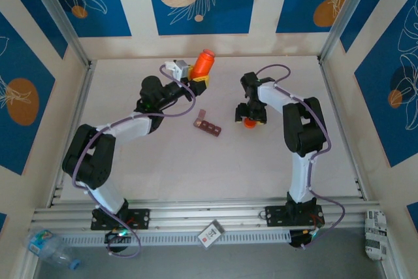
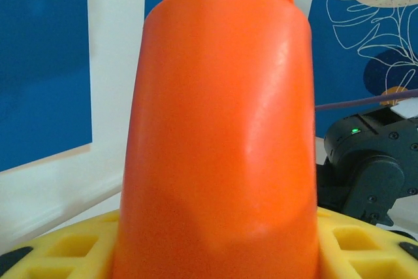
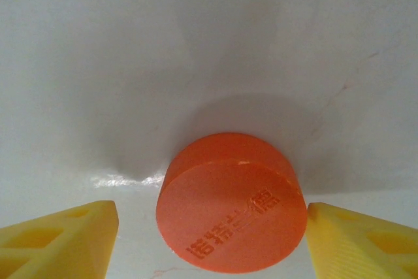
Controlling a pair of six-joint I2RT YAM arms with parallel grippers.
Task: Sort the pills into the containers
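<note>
Bottle clamped on your left, cap lying loose on your right.
Your left gripper [image 1: 200, 81] clenches the smooth, glossy orange bottle [image 2: 215, 129], whose base is cut off in the wrist view. Your right gripper [image 1: 251, 120] stands released, its yellow latticed fingers [image 3: 59, 240] astride the round, embossed cap [image 3: 232, 210] on the white table [image 3: 196, 44]. The containers [image 1: 207, 124], a dark reddish-brown strip, lie on the table between the arms; their contents are too small to make out.

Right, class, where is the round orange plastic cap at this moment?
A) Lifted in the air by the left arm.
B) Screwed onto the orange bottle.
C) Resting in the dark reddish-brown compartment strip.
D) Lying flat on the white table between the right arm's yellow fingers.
D: the right wrist view shows the round orange plastic cap flat on the white table with the yellow fingers flanking it, while the orange plastic bottle held by the left arm has an uncapped neck.
</note>
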